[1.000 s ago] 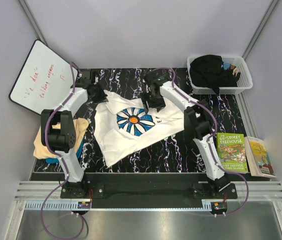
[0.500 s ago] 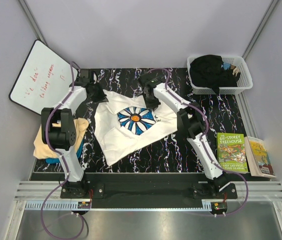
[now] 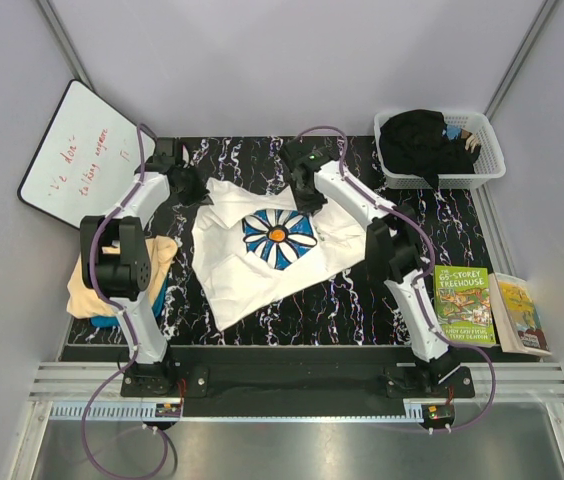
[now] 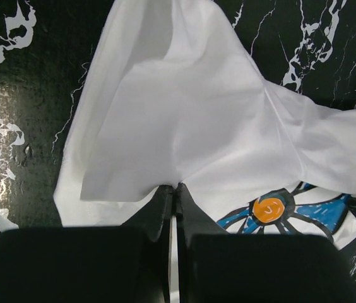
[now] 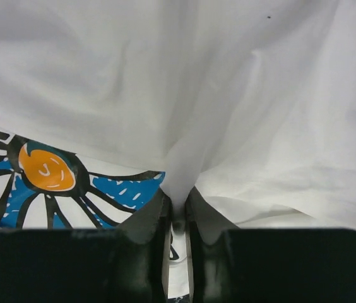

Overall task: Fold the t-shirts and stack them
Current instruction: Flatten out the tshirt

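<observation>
Whiteboard (image 3: 77,150), laundry basket (image 3: 490,160) and books (image 3: 462,305) flank the white t-shirt (image 3: 242,270).

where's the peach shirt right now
In the top view the peach shirt lies at the left, partly under the left arm, on top of a teal-blue shirt and just left of the white daisy shirt.

The white t-shirt (image 3: 252,275) is soft, matt cloth, creased into folds. Under it the table (image 3: 362,300) shines, a glossy black marbled surface. The basket (image 3: 462,181) looks like white moulded plastic, the whiteboard (image 3: 72,150) is smooth and glossy, and the book (image 3: 462,305) has a shiny paper cover.
</observation>
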### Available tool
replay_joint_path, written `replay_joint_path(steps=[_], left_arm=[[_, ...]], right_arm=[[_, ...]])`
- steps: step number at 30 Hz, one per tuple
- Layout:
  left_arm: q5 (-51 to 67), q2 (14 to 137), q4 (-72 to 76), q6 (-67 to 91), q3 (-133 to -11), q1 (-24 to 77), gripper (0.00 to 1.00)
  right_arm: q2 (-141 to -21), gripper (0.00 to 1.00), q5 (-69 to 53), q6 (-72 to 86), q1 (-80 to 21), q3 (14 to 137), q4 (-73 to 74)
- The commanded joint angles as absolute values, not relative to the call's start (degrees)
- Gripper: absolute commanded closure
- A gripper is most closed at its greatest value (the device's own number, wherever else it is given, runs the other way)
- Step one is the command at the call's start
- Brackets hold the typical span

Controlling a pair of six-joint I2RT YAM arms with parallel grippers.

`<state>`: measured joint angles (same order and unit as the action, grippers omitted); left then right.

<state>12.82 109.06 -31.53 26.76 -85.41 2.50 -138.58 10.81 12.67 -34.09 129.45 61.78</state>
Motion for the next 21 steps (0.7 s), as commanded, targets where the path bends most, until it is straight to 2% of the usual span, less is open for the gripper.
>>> replay_joint_path(steps=[1,3,11,13,15,17,21], left_arm=[[12.3,108.3,-31.4,25.5,-87.9,1.6,1.0],[12.3,108.2,-31.5,25.4,-88.0,1.6,1.0],[12.0,107.3,-31.9,24.6,-87.1,1.6,1.0],[12.0,107.1,-31.8,24.5,-86.9,1.6,1.0],[11.9,107.1,-32.0,24.3,-86.8,1.5,1.0],[11.2,106.8,-32.9,24.2,-87.5,1.5,1.0],[9.4,106.3,-36.0,23.4,-90.4,1.2,1.0]], right_arm=[[-135.4,0.77,12.7,11.3,-34.1,129.2,61.0],[-136.9,0.69,12.4,11.2,-34.2,130.8,60.9],[-141.5,0.66,10.9,11.0,-33.8,134.0,60.6],[-141.9,0.69,10.6,11.0,-33.7,133.9,60.6],[-141.1,0.82,10.6,10.5,-33.6,133.9,60.6],[-139.6,1.0,12.6,10.4,-33.5,133.4,60.5],[-132.3,1.0,17.8,8.4,-33.5,132.0,60.0]])
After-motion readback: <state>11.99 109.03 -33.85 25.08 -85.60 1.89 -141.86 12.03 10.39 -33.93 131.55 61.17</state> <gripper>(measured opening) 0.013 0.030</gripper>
